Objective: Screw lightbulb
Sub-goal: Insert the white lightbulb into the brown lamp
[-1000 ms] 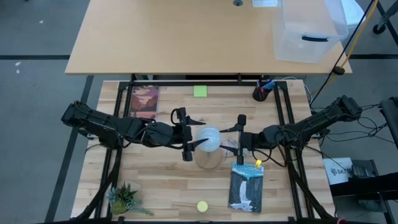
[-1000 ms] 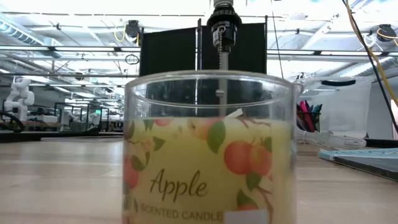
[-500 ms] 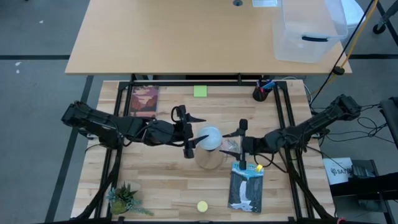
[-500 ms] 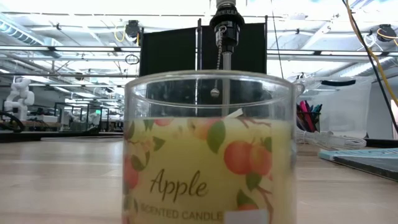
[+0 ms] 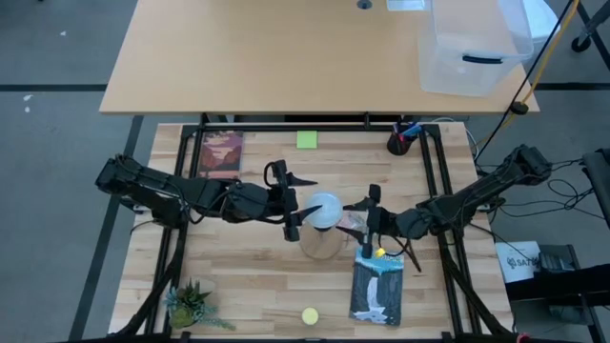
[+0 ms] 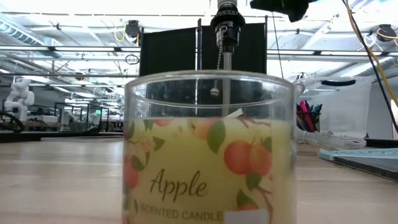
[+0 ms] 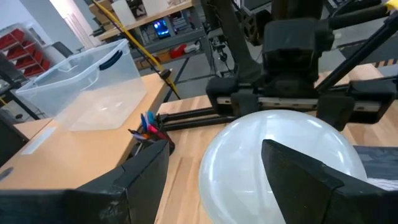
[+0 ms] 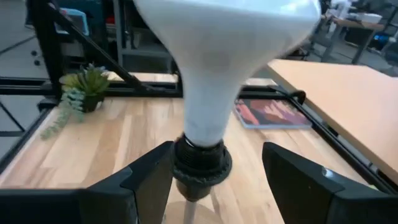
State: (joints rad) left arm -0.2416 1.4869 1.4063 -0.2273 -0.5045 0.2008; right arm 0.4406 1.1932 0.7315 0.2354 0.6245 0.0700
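bulb (image 5: 322, 210) seated in black socket (image 8: 200, 167) above counter (image 5: 248, 276); left hand (image 5: 293, 202) spread around globe, untouching. right hand (image 5: 367, 217), parted and empty, has been lowered, suggesting threading is nearly finished.

High view looks straight down on the whole table (image 5: 238, 276). Low view sits at tabletop height, pressed close to an apple candle jar (image 6: 208, 149), facing the room beyond. Both wrist views look along their own fingers, very near the lightbulb (image 7: 280, 158), from opposite sides; the high view shares it.
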